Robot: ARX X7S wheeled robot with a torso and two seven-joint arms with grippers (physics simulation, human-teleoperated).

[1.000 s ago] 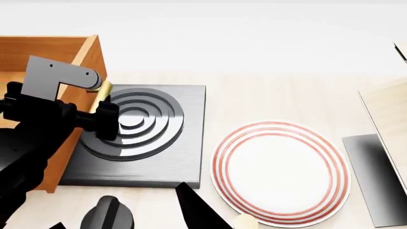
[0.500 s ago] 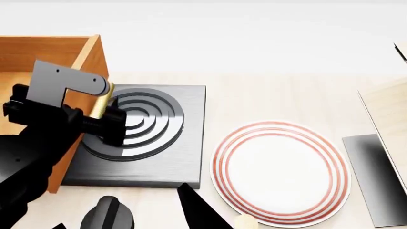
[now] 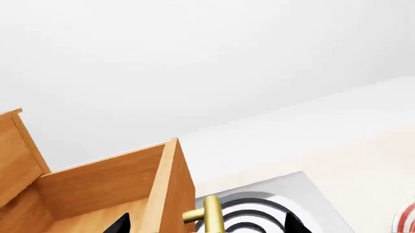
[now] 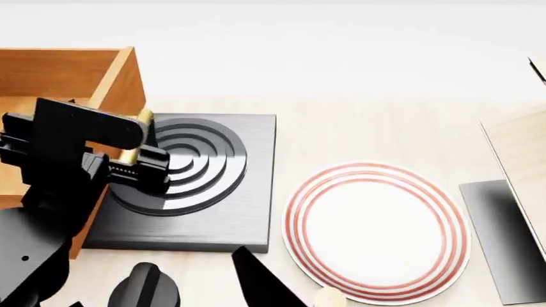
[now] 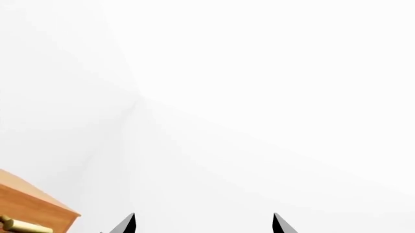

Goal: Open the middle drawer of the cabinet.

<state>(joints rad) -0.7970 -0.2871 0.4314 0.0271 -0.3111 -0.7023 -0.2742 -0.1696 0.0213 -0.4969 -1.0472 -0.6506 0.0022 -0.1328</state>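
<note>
The left gripper covers most of the brass handle in the head view, so only a short end shows. The left wrist view cuts the handle and both fingertips at its edge, so the grip cannot be judged. The cabinet is cut by the left edge; the middle drawer is not distinguishable. The right gripper shows only two tips. The pale box is cut at the right
</note>
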